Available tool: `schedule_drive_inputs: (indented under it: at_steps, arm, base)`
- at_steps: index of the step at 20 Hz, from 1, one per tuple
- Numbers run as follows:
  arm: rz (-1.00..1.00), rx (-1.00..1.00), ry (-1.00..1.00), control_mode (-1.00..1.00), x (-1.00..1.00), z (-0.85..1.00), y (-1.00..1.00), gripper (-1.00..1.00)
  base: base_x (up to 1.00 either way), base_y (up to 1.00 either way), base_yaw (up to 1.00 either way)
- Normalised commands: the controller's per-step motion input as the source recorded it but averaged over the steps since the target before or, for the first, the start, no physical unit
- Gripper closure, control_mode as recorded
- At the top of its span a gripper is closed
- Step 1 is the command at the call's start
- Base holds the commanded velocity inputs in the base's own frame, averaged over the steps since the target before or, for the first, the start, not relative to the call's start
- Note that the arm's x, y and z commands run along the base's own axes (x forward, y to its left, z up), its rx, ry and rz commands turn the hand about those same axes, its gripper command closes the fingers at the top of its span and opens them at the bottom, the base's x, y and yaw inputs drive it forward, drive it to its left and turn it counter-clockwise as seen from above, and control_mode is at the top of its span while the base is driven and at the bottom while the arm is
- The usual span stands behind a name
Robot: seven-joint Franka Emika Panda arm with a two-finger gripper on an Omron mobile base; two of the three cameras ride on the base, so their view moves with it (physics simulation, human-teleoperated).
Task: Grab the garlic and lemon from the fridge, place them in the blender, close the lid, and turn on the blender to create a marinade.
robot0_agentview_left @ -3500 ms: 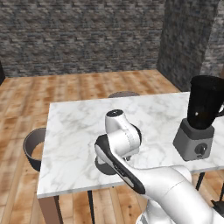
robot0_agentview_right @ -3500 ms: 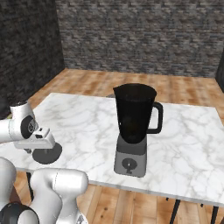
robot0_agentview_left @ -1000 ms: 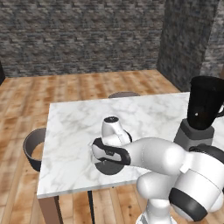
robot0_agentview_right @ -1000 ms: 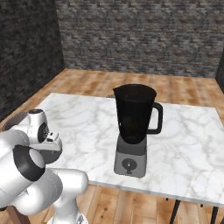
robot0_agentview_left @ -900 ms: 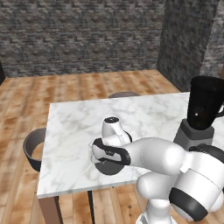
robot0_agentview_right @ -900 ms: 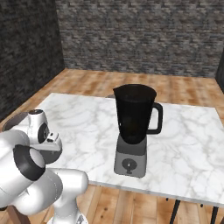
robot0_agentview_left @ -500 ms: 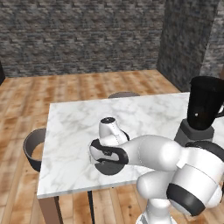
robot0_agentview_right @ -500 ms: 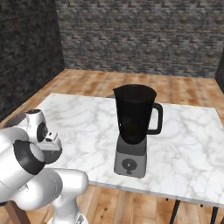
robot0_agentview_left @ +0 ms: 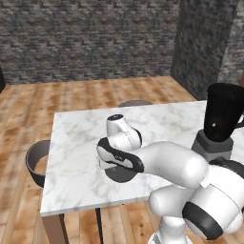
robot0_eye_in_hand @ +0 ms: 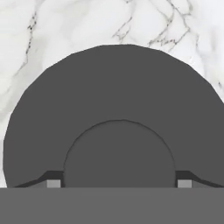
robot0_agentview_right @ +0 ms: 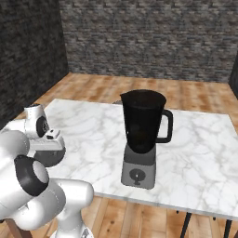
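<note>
The lid (robot0_eye_in_hand: 118,87) is a dark grey disc with a raised round knob, held just above the marble table (robot0_agentview_left: 76,143) near its front left. My gripper (robot0_eye_in_hand: 118,183) points straight down on it, one fingertip (robot0_eye_in_hand: 53,183) against each side of the knob. From the base views my hand (robot0_agentview_left: 116,159) covers most of the lid (robot0_agentview_left: 120,174), and the gripper (robot0_agentview_right: 51,144) sits on the lid (robot0_agentview_right: 49,159). The blender (robot0_agentview_right: 143,135), a black jar on a grey base, stands topless to the right. The garlic, lemon and fridge are out of view.
The blender (robot0_agentview_left: 220,119) is at the table's right end in the left base view. A dark round stool (robot0_agentview_left: 38,162) stands off the table's left edge, another stool (robot0_agentview_left: 135,103) behind its far edge. Wooden floor and stone walls surround the table.
Since 3.5 s ago the arm has folded down and the hand has dropped onto the lid. Over the last second the hand rose; the lid has been lifted with it.
</note>
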Motion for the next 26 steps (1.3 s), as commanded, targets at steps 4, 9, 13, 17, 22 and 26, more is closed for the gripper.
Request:
schedule_drive_inputs:
  at_steps: [4,9,13,17,22,26]
  arm:
    - [0.00,-0.13,-0.19,-1.00,-0.38,1.00,-0.36,1.00]
    - [-0.01,-0.06,-0.19,-1.00,-0.33,1.00,-0.63,1.00]
    - [0.00,-0.01,-0.14,-1.00,-0.19,1.00,-0.70,1.00]
    - [0.00,0.00,-0.20,-1.00,-0.19,1.00,-0.72,1.00]
    - [0.00,0.00,-0.21,-1.00,-0.23,1.00,-0.67,1.00]
    - [0.00,0.00,-0.21,-1.00,-0.10,1.00,-0.65,1.00]
  base:
    - [0.00,0.00,0.00]
    - [0.00,0.00,0.00]
    - [0.00,0.00,0.00]
    - [0.00,0.00,0.00]
    - [0.00,0.00,0.00]
    - [0.00,0.00,0.00]
